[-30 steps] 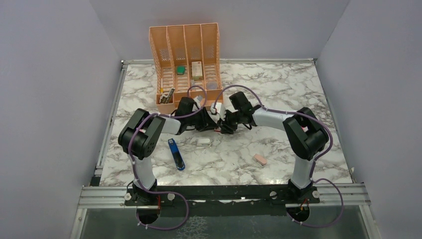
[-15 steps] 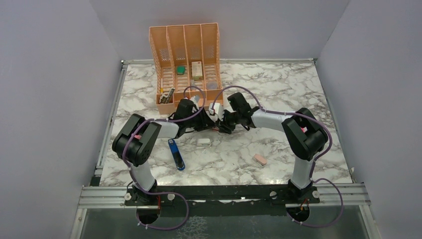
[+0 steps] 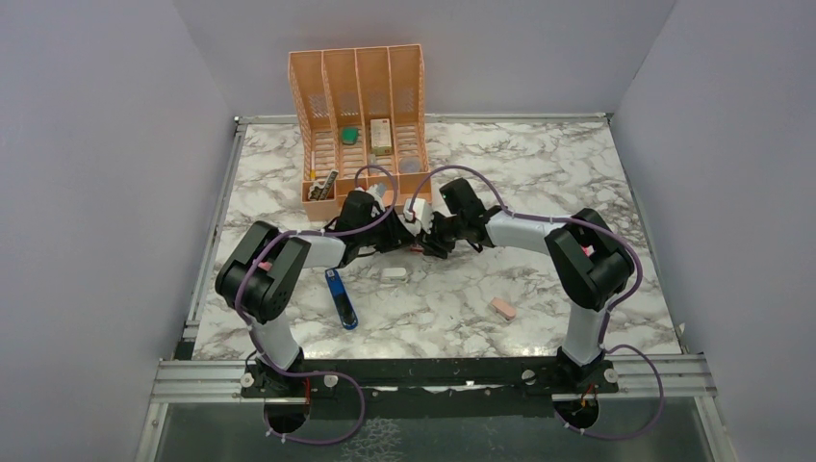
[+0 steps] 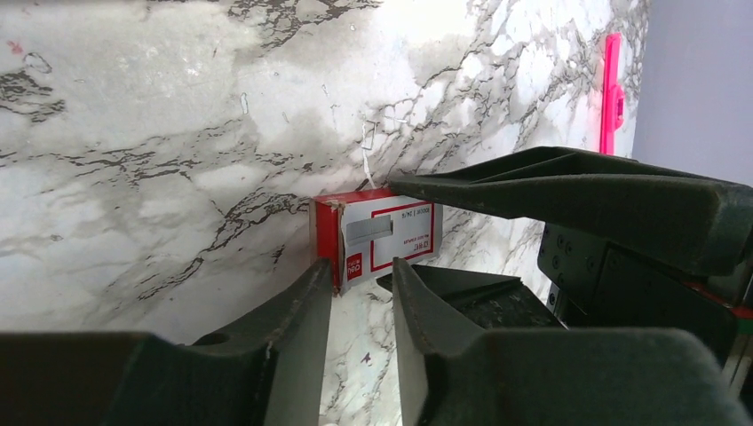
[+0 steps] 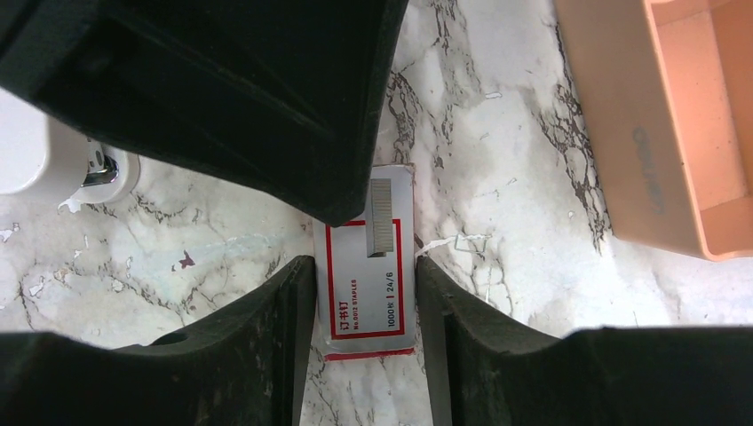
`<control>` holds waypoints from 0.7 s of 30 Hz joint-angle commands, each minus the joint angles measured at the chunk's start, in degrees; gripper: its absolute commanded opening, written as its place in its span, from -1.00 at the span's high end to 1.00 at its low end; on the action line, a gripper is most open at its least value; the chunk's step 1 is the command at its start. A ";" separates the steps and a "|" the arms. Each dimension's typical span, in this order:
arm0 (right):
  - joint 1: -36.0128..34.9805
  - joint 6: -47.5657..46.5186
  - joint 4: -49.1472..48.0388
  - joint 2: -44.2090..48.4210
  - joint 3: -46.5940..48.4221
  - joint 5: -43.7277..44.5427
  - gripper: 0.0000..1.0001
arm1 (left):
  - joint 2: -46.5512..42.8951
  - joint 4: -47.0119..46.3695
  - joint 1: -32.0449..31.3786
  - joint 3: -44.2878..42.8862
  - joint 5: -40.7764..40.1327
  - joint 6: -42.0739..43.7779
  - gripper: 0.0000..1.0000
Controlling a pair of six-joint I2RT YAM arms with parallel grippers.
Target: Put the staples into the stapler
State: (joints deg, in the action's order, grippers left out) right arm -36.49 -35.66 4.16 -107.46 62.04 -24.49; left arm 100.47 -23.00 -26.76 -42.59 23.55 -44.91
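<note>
From above, a white-and-grey veined marble tabletop (image 3: 539,183) lay inside plain pale lilac walls (image 3: 106,144), with a metal rail (image 3: 433,380) along the near edge. The left pincer (image 3: 402,239) and right pincer (image 3: 430,241) met tip to tip at the middle of the tabletop, just in front of an orange plastic mesh file organiser (image 3: 358,106) with four compartments. What they closed around was too small to make out there. The slim blue stapler with a black end (image 3: 341,298) lay flat near the left arm, well apart from both pincers. A small white stapler sat between the blue one and the pincers, and a small pinkish-tan eraser block (image 3: 501,307) lay toward the right arm.

In the left wrist view, a small red-and-white cardboard staple box (image 4: 377,240) lay flat on the marble, with a grey staple strip pictured on its white face and a red end panel. The left pincer's fingers (image 4: 297,328) stood a narrow gap apart with bare marble between them, their tips at the box's red end; whether they touched it could not be told. The right pincer's black fingers (image 4: 577,195) ran along both long sides of the box. A thin bright pink marker (image 4: 611,89) lay far off by the wall.

In the right wrist view, the staple box sat squarely between the right pincer's fingers (image 5: 284,337), each long side meeting a fingertip, so the box was gripped. The left pincer's black body overlapped the box's far end. The organiser's orange wall stood close on the right.
</note>
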 commanded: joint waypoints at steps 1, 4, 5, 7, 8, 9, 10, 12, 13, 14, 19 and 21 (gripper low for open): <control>-0.43 -1.17 2.76 -1.38 0.14 -0.23 0.04 | 1.16 -0.99 -0.31 -0.78 1.65 0.97 0.40; -0.42 -1.17 3.03 -1.52 0.28 -0.45 0.05 | 1.94 -1.40 -0.29 -1.19 2.61 0.80 0.45; -0.50 -1.16 3.07 -1.52 0.37 -0.51 0.05 | 2.36 -1.40 -0.30 -1.33 2.83 0.71 0.45; -0.43 -1.17 3.21 -1.52 0.50 -0.54 0.05 | 3.29 -1.47 -0.31 -1.44 2.90 0.37 0.45; -0.45 -1.17 3.26 -1.46 0.52 -0.56 0.05 | 3.71 -1.58 -0.31 -1.44 2.97 0.27 0.45; -0.43 -1.12 3.28 -1.44 0.58 -0.60 0.05 | 4.03 -1.74 -0.31 -1.44 3.09 0.19 0.45; -0.42 -1.21 3.37 -1.37 0.62 -0.72 0.05 | 4.30 -1.96 -0.31 -1.49 3.41 0.13 0.45; -0.43 -1.25 3.38 -1.27 0.45 -0.88 0.07 | 4.40 -2.69 -0.31 -1.46 4.38 -0.02 0.46; -0.42 -1.30 3.39 -1.22 0.37 -0.97 0.09 | 4.28 -3.07 -0.31 -1.45 4.74 -0.09 0.47; -0.43 -1.34 3.32 -1.13 0.43 -1.07 0.10 | 3.96 -3.32 -0.31 -1.45 4.90 -0.09 0.49; -0.44 -1.39 3.31 -1.10 0.56 -1.22 0.15 | 3.45 -3.54 -0.31 -1.44 5.28 0.78 0.60; -0.44 -1.42 3.28 -1.16 0.60 -1.46 0.16 | 4.03 -3.85 -0.30 -1.53 6.35 0.72 0.61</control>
State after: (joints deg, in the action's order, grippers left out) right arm -36.58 -36.14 4.80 -107.46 62.19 -24.86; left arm 103.70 -24.25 -26.70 -43.27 25.98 -44.80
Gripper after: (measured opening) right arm 0.442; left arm 0.202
